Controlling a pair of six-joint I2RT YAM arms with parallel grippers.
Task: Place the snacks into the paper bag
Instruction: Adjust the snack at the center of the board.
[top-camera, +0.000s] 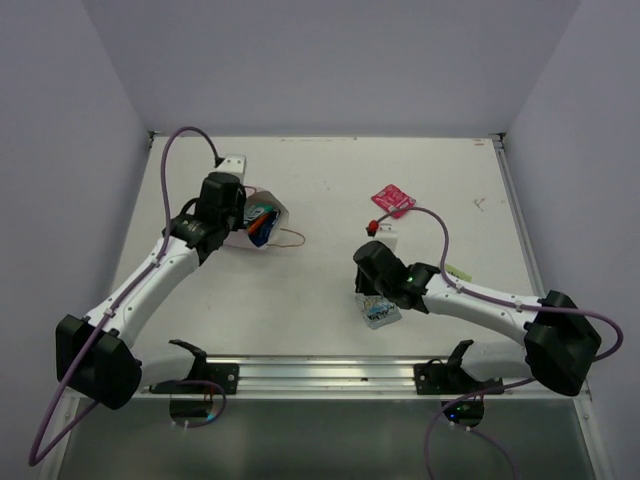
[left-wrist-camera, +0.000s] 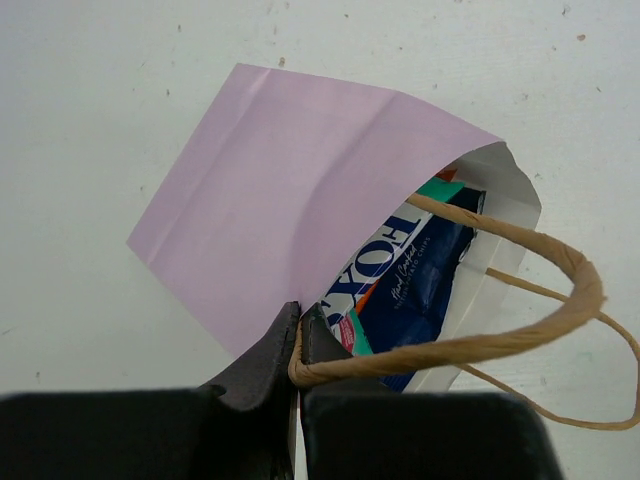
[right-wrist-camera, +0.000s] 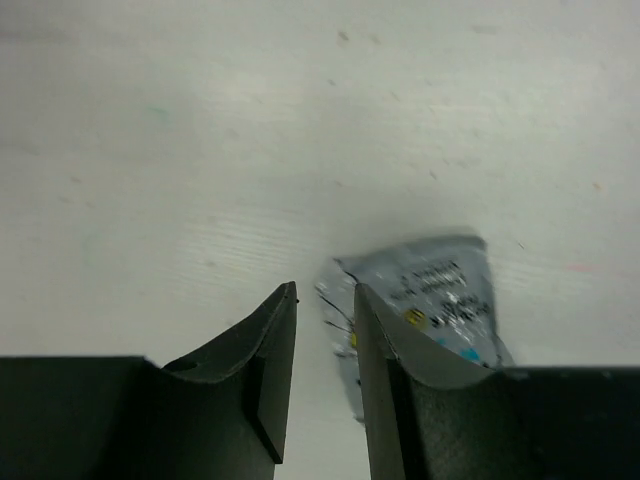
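The paper bag (left-wrist-camera: 290, 190) lies on its side left of centre in the overhead view, its mouth turned toward the middle of the table (top-camera: 470, 180). The left gripper (left-wrist-camera: 302, 325) is pinched closed on the bag's near rim, where one string handle (left-wrist-camera: 520, 335) starts. The dark blue packet (left-wrist-camera: 425, 280) and the teal-green packet (left-wrist-camera: 440, 188) already show inside the mouth.

The step in hand looks like the pick-up of the silver-grey packet (right-wrist-camera: 440, 290), which lies flat on the table just right of centre in the lower half of the overhead view. The right gripper (right-wrist-camera: 325, 292) hangs over the packet's left edge with its jaws a narrow slit apart, closed on nothing. Only the packet's torn-looking corner falls in the slit; most of the foil lies off to the right under one finger. To do this well, I judge the gripper should shift toward the packet's middle or open wider, then come down until one finger can get under the thin edge, since flat foil is likely to slide away from a shallow pinch. The left gripper should hold the mouth open and steady for the drop.

The pink-red packet (top-camera: 392, 200) lies well apart, right of centre in the upper part of the overhead view. The yellow-green packet (top-camera: 458, 271) peeks out just beside the right forearm, which partly covers it, so it may be awkward to reach later. Nothing stands between the silver-grey packet and the bag's mouth
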